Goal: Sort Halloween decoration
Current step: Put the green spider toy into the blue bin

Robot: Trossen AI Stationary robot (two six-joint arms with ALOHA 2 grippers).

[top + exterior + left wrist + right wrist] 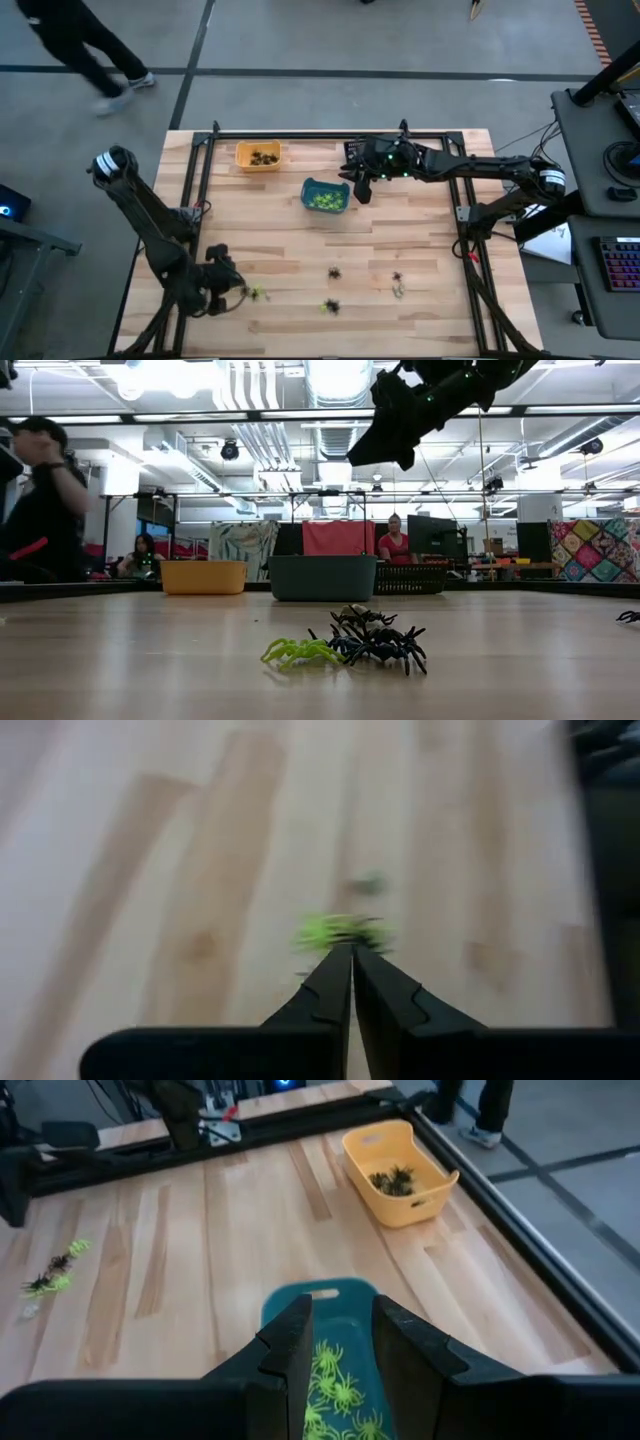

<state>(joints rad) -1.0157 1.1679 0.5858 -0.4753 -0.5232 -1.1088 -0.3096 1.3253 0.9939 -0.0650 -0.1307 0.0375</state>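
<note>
Small plastic spiders lie on the wooden table: a lime green one (258,293) at the near left, a black one (333,272), a green and dark pair (330,306), and two more (397,284) toward the right. My left gripper (243,290) is shut and low, with the lime green spider (340,932) beyond its tips (352,950). My right gripper (340,1340) hangs open above the teal bin (325,196), which holds green spiders (335,1390). Nothing is between its fingers. The orange bin (258,156) holds dark spiders (395,1179). My left gripper points slantwise down at the table with its shut fingertips a hand's width above it, short of the lime green spider (330,934). The view is blurred there, but they do not touch it.
A black frame (300,135) runs round the table's far edge and sides. In the low view a green spider (300,652) and black spiders (380,642) lie in front of both bins. A person (85,45) walks on the floor beyond the far left corner.
</note>
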